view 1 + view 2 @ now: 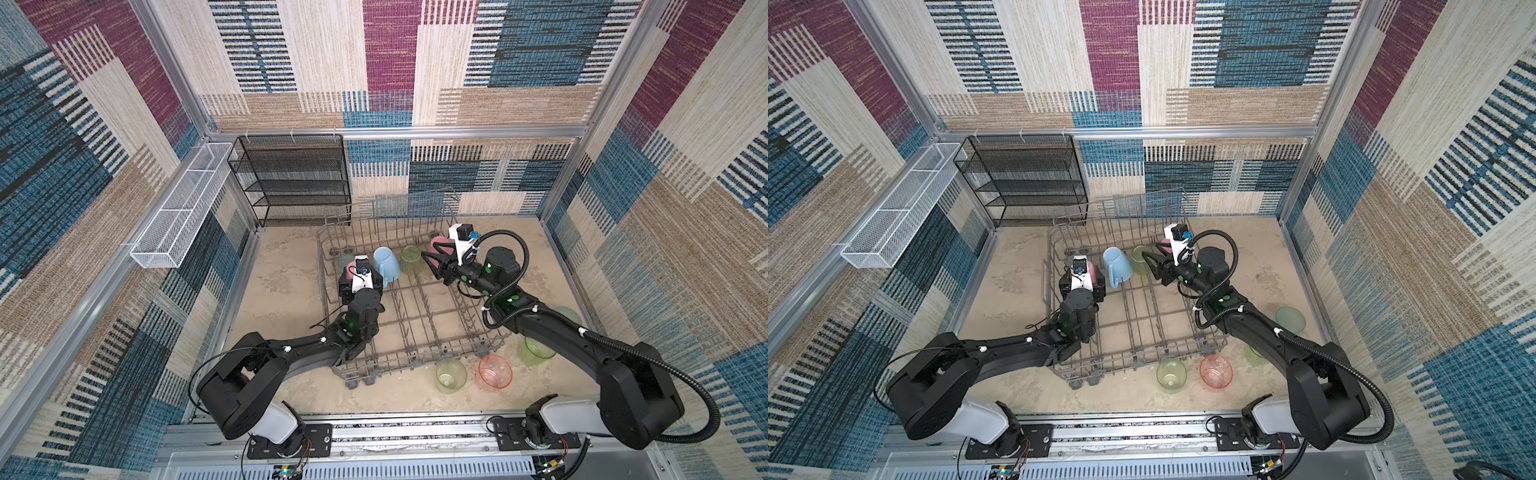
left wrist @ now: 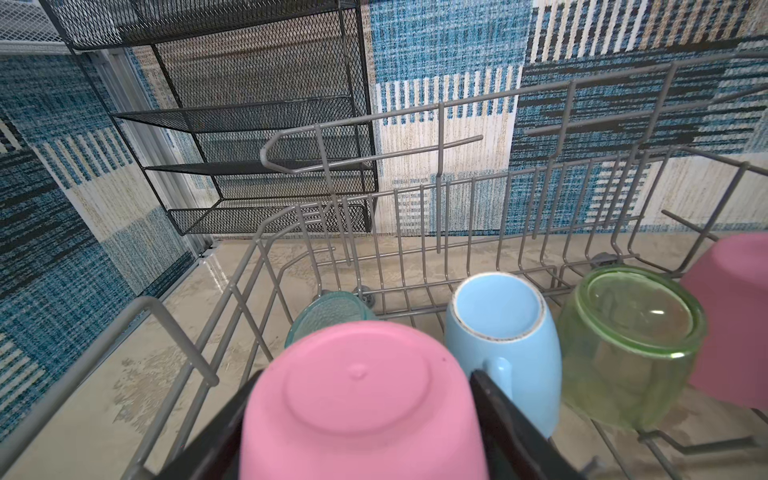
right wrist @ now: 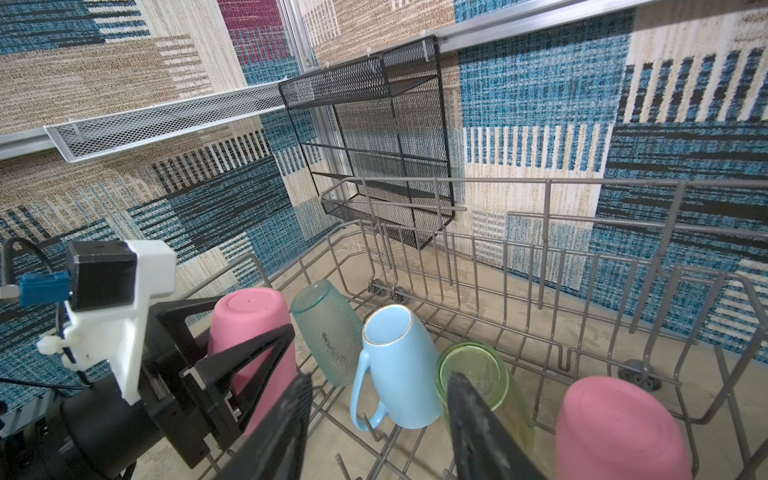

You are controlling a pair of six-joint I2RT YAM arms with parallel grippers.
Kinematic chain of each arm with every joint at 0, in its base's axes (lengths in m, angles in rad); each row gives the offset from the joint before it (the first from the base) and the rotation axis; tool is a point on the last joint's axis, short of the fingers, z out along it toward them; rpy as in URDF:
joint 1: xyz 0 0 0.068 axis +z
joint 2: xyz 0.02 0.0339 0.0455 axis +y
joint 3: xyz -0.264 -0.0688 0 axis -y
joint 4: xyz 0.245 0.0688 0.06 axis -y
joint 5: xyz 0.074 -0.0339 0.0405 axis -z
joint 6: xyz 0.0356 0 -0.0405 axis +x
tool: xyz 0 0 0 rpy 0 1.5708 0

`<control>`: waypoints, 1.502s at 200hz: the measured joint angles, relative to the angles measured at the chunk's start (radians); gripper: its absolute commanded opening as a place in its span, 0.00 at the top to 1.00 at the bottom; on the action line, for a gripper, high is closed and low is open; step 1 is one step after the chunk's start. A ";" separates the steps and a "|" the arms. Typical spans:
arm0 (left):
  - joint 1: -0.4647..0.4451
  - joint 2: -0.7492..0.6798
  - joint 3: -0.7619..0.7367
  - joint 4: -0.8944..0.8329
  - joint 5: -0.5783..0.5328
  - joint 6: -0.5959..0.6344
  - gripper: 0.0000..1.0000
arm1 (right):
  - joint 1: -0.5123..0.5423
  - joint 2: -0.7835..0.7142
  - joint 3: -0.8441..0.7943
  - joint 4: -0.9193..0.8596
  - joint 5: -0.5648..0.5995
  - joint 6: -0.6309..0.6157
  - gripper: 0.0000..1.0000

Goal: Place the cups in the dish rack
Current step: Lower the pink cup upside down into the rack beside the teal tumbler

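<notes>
The grey wire dish rack [image 1: 415, 353] stands mid-floor. Along its far row stand upside down a teal cup [image 2: 328, 311], a light-blue mug [image 1: 386, 266], a yellow-green cup [image 1: 411, 259] and a pink cup [image 3: 619, 428]. My left gripper [image 2: 363, 378] is shut on another pink cup [image 2: 361, 415], held upside down over the rack's left side beside the mug. My right gripper [image 3: 380, 378] hovers open and holds nothing, just above the rack near the yellow-green cup [image 3: 478, 370]. On the floor lie a yellow-green cup [image 1: 451, 374], a pink-orange cup [image 1: 494, 372], a green one [image 1: 536, 351] and a teal one [image 1: 567, 316].
A black mesh shelf unit [image 1: 291, 178] stands against the back wall, left of the rack. A long white mesh basket [image 1: 183, 208] hangs on the left wall. Patterned walls close in the workspace on three sides.
</notes>
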 measured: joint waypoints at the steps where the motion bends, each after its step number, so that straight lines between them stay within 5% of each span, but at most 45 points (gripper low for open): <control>1: 0.000 0.000 0.000 0.001 0.000 0.000 0.36 | 0.000 0.000 0.000 0.000 0.000 0.000 0.45; 199: 0.028 0.021 0.014 0.070 0.005 0.031 0.35 | 0.000 0.012 0.000 0.000 0.000 -0.004 0.45; 300: 0.050 0.036 -0.015 -0.015 0.049 -0.078 0.35 | 0.000 0.023 0.000 0.000 0.000 -0.004 0.45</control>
